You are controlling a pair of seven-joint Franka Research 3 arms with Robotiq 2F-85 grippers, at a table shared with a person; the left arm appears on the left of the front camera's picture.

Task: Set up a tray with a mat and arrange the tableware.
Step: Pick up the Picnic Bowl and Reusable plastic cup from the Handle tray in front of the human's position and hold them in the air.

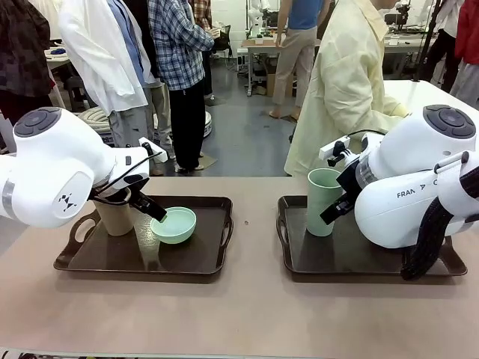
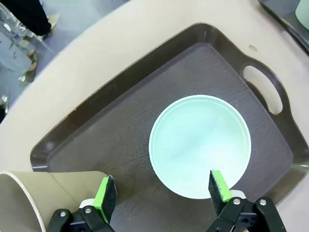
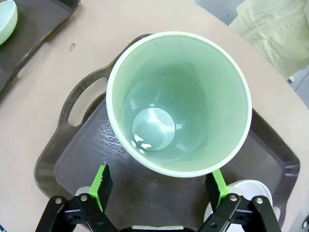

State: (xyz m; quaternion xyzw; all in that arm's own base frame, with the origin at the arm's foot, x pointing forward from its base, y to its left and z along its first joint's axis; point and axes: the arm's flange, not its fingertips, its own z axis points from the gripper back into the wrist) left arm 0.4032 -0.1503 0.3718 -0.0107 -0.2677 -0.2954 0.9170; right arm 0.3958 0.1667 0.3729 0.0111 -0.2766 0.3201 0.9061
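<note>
Room: busy workshop behind a tan table (image 1: 247,321); person in a pale yellow gown (image 1: 344,90) at the far edge, bystanders (image 1: 176,45) farther back.

Front, left half: dark brown left tray (image 1: 209,262) bearing the upright tan tumbler (image 1: 114,218), with the mint bowl (image 1: 174,226) just beside it; left gripper (image 1: 153,211) angled down between the two, white arm hiding the tumbler's top.

Front, right half: right tray (image 1: 314,265) with the pale green tumbler (image 1: 323,202) upright near its left handle; right gripper (image 1: 335,208) close at the tumbler's right side, bulky arm blocking much of the tray behind.

Left wrist: left gripper (image 2: 161,191) spread wide, released, grasping nothing; one green pad (image 2: 105,193) just beside the tan tumbler (image 2: 38,193), the other over the near edge of the mint bowl (image 2: 199,145). Textured floor on the left tray (image 2: 120,125); corner of the right tray (image 2: 285,14) at top.

Right wrist: right gripper (image 3: 159,186) spread wide, no grasp; pale green tumbler (image 3: 178,101) looming ahead of the pads, hollow and bare inside, standing on the right tray (image 3: 72,164). Whitish bowl (image 3: 246,189) half hidden behind one finger. Mint bowl (image 3: 6,21) on the left tray (image 3: 43,19), well apart; yellow gown (image 3: 275,34) beyond.
</note>
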